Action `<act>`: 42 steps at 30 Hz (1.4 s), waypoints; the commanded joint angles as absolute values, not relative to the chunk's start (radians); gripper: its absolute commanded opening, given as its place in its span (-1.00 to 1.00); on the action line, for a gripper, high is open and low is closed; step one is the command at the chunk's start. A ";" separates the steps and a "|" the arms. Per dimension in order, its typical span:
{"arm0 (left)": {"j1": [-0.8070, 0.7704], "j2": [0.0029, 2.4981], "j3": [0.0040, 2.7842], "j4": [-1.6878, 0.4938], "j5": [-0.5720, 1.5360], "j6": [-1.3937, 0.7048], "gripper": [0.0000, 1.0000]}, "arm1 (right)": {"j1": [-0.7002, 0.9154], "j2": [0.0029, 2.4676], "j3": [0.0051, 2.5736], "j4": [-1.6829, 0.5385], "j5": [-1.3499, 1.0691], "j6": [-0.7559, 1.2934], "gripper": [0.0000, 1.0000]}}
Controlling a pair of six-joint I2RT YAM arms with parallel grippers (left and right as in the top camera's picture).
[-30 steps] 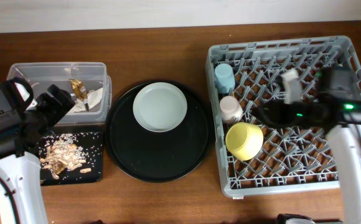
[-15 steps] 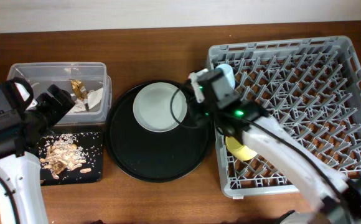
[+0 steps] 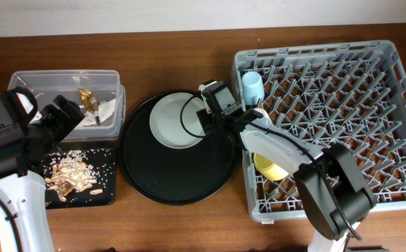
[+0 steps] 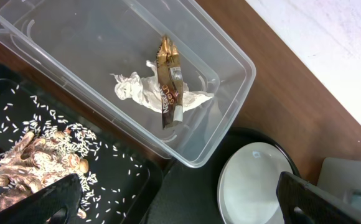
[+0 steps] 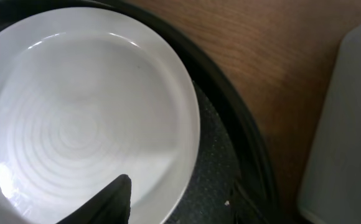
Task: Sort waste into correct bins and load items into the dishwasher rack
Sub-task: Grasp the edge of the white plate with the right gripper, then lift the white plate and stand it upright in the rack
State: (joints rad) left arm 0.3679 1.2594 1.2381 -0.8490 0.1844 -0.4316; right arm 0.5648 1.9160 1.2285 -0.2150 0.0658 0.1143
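Right claw [image 3: 204, 120]: reached across from the rack side and sits low at the plate's 3 o'clock rim. It looks spread and is gripping nothing. One finger [image 5: 115, 200] is over the glaze; the other is hard to pick out against the dark tray.
Plate [image 3: 180, 120]: lies flat and bare on the round black tray [image 3: 178, 178], pushed toward its 12 o'clock side. That leaves its right rim as the nearest edge for this arm.
Dishwasher rack [image 3: 343, 91]: fills the 3 o'clock end of the table. The blue cup [image 3: 252, 87] stands among the pegs in its 10 o'clock corner and the yellow bowl [image 3: 264, 165] peeks out from under the arm, so the open pegs are further right.
Left claw [image 4: 179, 180]: released and wide, hanging between the two bins and clear of the other arm's reach.
Clear box [image 3: 28, 78]: holds the gold wrapper [image 4: 169, 78] lying over the tissue [image 4: 137, 90].
Flat black tray [image 3: 105, 192]: at 6 o'clock of the box, it carries the food scraps [image 3: 70, 175].
Chopsticks: none that I can see.
Step, as I read it: pinching the plate's rim to carry it to the rack.
Risk: a flat plate offers little lip, so the finger may slide off.
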 commanded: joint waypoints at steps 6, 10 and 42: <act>0.375 1.256 1.246 -0.847 0.195 -0.437 0.99 | 0.569 2.028 1.242 -0.154 0.053 0.167 0.03; 0.375 1.256 1.246 -0.847 0.195 -0.437 0.99 | 0.569 2.051 1.242 -0.149 0.017 0.174 -0.12; 0.375 1.256 1.246 -0.847 0.195 -0.437 0.99 | 0.334 1.374 1.327 -0.551 1.124 -0.329 -0.92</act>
State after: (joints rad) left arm 0.3679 1.2594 1.2381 -0.8490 0.1844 -0.4316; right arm 0.3893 1.3327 1.3323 -0.5068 1.0977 -0.3882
